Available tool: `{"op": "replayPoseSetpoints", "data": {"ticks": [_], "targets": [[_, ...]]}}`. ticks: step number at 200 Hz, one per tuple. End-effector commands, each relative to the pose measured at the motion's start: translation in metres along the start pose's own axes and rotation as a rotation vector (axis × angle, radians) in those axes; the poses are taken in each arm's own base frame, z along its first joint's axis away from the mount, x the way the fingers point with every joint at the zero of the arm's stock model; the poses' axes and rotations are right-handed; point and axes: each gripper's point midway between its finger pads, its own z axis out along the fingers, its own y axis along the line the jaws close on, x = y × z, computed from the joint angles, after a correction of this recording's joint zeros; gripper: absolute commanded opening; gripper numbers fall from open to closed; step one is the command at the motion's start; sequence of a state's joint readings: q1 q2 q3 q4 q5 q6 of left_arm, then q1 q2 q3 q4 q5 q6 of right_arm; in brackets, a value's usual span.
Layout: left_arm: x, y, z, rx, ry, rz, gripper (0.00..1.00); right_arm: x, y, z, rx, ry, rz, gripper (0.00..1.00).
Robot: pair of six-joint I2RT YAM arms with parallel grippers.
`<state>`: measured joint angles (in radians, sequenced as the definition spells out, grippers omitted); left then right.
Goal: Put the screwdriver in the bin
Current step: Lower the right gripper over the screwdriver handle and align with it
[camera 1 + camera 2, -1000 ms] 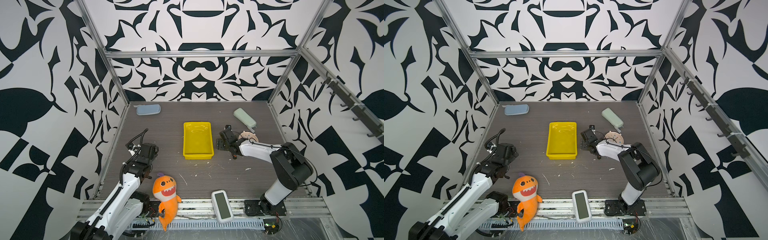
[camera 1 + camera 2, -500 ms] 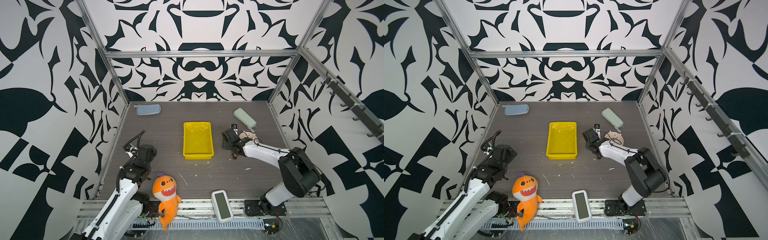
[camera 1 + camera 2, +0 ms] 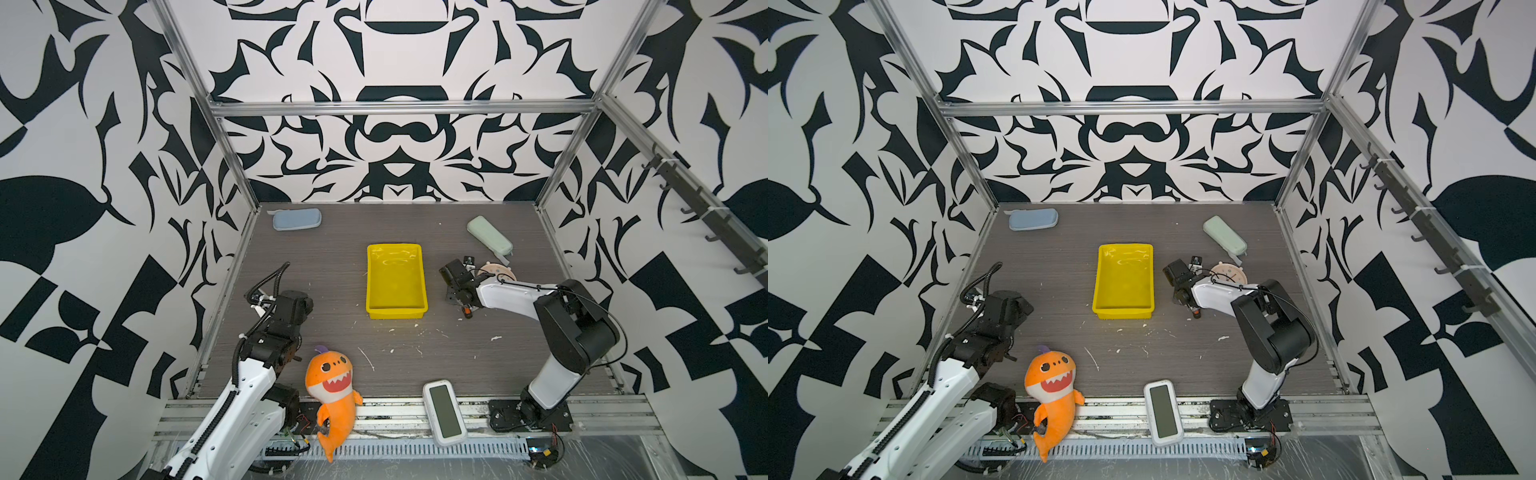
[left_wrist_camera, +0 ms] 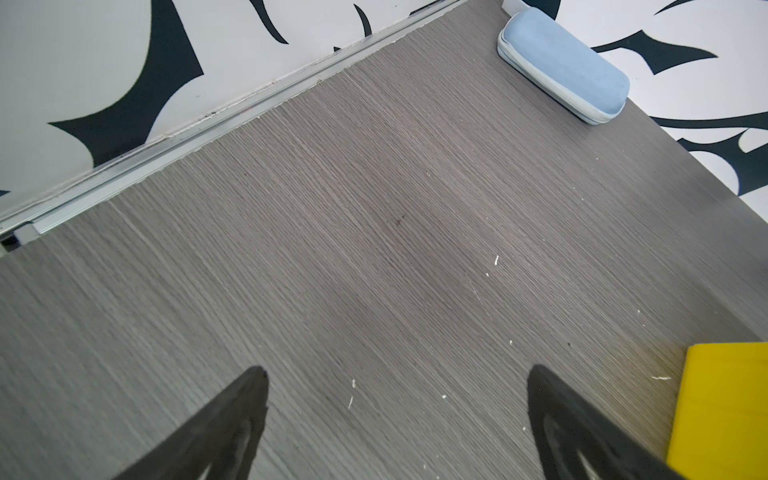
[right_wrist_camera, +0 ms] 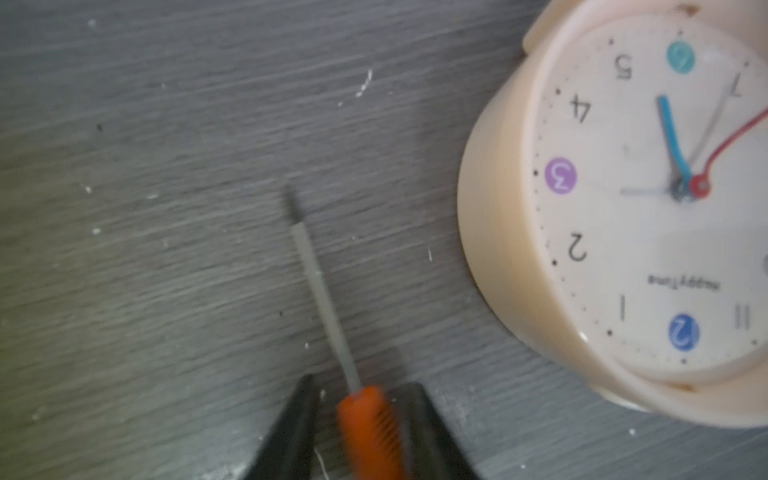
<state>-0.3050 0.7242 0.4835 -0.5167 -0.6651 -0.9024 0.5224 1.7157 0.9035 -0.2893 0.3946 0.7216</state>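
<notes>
The screwdriver (image 5: 370, 424) lies on the table with its orange handle between the fingers of my right gripper (image 5: 360, 384). Its thin shaft points away, past a clock. The jaws stand narrowly apart; a sliver of table shows between one finger and the handle. In both top views the right gripper (image 3: 462, 302) (image 3: 1190, 303) is low, right of the yellow bin (image 3: 395, 248) (image 3: 1124, 248), and the screwdriver's (image 3: 467, 312) orange end peeks out under it. My left gripper (image 4: 397, 370) hangs open and empty over bare table, left of the bin (image 4: 723, 407).
A cream clock (image 5: 623, 208) (image 3: 498, 270) sits close beside the screwdriver. A pale green case (image 3: 489, 235) lies at the back right, a blue case (image 3: 296, 219) (image 4: 565, 66) at the back left. An orange shark plush (image 3: 332, 382) and a white device (image 3: 444, 411) lie along the front edge.
The right gripper's jaws have narrowed from wide open to close around the screwdriver handle. The left arm has drawn back a little toward the front left.
</notes>
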Motion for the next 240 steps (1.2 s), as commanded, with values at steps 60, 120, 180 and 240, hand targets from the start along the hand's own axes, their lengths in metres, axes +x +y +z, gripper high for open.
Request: {"op": "replayPoseSetpoints", "data": {"ticks": [60,120,180,240], "targets": [[0.005,0.004,0.003,-0.026,0.022,0.014,1.0,-0.023,-0.015,-0.013,0.062,-0.075,0.016,0.0],[0.003,0.006,-0.001,0.004,-0.002,-0.011,1.0,-0.033,-0.008,-0.028,-0.038,-0.157,-0.001,0.0],[0.003,0.004,-0.005,0.052,-0.014,-0.019,1.0,-0.013,-0.018,-0.049,-0.049,-0.042,0.074,0.31],[0.002,0.003,-0.008,0.083,-0.024,-0.022,1.0,0.001,0.01,-0.046,-0.187,0.055,0.246,0.51]]}}
